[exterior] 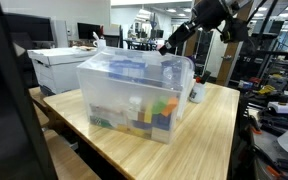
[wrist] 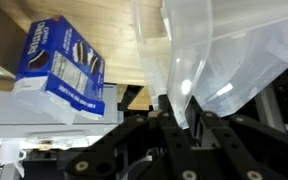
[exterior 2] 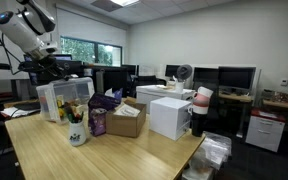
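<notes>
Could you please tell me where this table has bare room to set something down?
Bare wood lies beside the clear bin, from the white bottle to the near edge of the table. Crowded around the mug, purple box and cardboard box.

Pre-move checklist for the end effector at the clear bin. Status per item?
1. Grip: end effector is closed on a thin plastic edge at the top of the clear bin: ok.
2. Part pinched, lid or wall: cannot tell.
3. Bin sits flat on the table: ok.
4. Blocks all inside the bin, none spilled: ok.
5. Blue cookie box apart from the end effector in the wrist view: ok.
</notes>
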You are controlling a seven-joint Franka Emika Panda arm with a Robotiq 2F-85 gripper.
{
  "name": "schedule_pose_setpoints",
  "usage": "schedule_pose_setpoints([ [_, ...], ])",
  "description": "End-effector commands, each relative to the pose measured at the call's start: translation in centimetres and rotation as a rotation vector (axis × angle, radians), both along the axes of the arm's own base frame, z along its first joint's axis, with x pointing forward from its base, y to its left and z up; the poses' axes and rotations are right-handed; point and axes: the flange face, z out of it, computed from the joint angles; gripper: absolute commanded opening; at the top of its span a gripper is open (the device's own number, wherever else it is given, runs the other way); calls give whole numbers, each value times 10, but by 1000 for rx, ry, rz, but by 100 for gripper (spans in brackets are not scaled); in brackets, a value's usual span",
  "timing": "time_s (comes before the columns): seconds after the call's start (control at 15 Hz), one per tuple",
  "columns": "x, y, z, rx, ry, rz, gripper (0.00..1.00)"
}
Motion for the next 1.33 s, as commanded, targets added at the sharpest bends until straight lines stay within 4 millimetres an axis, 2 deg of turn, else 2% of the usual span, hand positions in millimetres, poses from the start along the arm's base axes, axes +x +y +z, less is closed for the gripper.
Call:
schedule_pose_setpoints([
  [0.0, -22, 17, -6, 98, 61, -30, 8],
  [0.27, -36, 21, 0, 202, 98, -67, 7],
  [0.53, -48, 10, 6, 318, 150, -100, 7],
  [0.8, -52, -15, 7, 435, 214, -135, 7],
  [1.27, -38, -68, -3, 565, 273, -224, 7],
])
